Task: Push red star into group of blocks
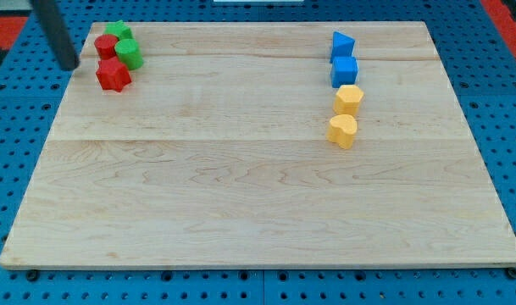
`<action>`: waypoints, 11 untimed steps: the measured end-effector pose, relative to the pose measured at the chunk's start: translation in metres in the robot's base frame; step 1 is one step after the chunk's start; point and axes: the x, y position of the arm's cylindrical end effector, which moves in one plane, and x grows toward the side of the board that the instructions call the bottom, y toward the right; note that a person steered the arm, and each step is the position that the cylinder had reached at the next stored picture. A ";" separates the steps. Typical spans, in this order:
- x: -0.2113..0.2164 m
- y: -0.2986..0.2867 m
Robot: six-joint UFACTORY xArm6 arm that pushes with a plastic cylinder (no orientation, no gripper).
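Note:
The red star [113, 74] lies at the view's top left of the wooden board, touching the lower edge of a cluster made of a red block [105, 46], a green block [118, 31] and a green cylinder [128, 53]. My tip [69, 65] is at the end of the dark rod coming in from the view's top left. It stands just left of the red star, near the board's left edge, with a small gap between them.
A column of blocks stands at the view's right: a blue triangular block [342, 44], a blue cube [345, 71], a yellow hexagonal block [348, 99] and a yellow heart-like block [343, 130]. The board [258, 203] rests on a blue perforated surface.

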 end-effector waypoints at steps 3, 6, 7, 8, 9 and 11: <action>0.092 0.056; 0.035 0.079; 0.035 0.093; 0.033 0.093; 0.022 0.099; 0.006 0.112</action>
